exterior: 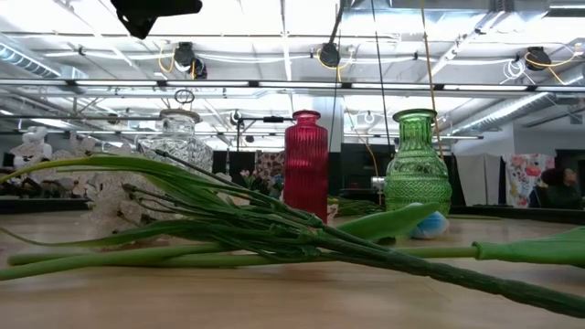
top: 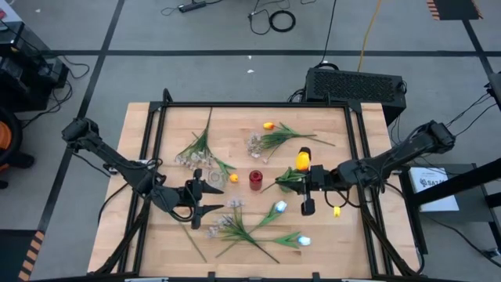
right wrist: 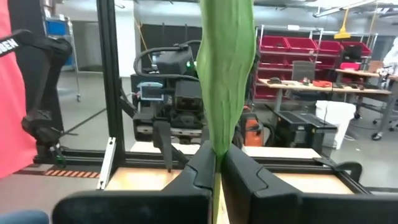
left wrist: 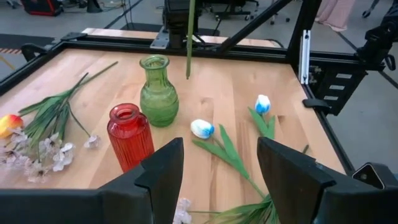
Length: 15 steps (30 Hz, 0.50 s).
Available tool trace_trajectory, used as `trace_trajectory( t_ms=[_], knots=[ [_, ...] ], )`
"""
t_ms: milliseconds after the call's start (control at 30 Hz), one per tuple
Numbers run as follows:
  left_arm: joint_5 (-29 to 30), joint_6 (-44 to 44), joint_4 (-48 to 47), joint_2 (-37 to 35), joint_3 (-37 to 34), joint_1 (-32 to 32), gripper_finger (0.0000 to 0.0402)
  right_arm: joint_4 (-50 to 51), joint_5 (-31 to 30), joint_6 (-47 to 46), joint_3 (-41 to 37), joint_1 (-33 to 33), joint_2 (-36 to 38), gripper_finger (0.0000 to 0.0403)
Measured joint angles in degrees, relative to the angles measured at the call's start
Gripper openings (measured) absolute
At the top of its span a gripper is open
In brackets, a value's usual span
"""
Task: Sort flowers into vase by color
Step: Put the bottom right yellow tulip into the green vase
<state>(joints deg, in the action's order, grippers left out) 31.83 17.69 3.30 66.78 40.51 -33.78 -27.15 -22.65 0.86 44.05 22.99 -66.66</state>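
Observation:
My right gripper (top: 311,178) is shut on an orange-yellow tulip (top: 303,159), held in the air right of the green vase (left wrist: 155,90). The tulip's stem (left wrist: 188,37) hangs down just beyond that vase. A red vase (left wrist: 129,134) stands beside the green one, and a clear vase (exterior: 178,137) stands further toward the table's left. My left gripper (top: 205,197) is open near the clear vase, with nothing between its fingers. Two white-blue tulips (left wrist: 202,129) (left wrist: 263,104), another orange tulip (top: 268,125) and pale blossom sprays (top: 196,153) lie flat on the table. My right gripper pinches the tulip's green stem and leaf (right wrist: 217,149) between its two fingers. The fingers lie about level, coming from the table's right, across the stem. The flower is lifted clear and roughly upright, with its lower stem end (left wrist: 188,73) hanging free above the table.
Green stems and leaves (exterior: 274,233) lie across the near part of the table. A small orange flower (top: 233,178) lies between the clear and red vases. A black frame (top: 160,117) borders the wooden table (top: 337,227).

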Motion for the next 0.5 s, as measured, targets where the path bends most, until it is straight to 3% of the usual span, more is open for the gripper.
trace_trajectory(
  t_ms=[300,500],
  knots=[
    [0.07,0.00,-0.62,0.00,0.00,0.00,0.0212,8.62,-0.43,-2.44,0.00,-0.01,3.50,0.0008],
    [0.11,-0.30,-1.96,0.00,0.00,0.00,0.0212,12.31,-5.57,-4.74,0.00,0.10,5.41,0.0008]
  ],
)
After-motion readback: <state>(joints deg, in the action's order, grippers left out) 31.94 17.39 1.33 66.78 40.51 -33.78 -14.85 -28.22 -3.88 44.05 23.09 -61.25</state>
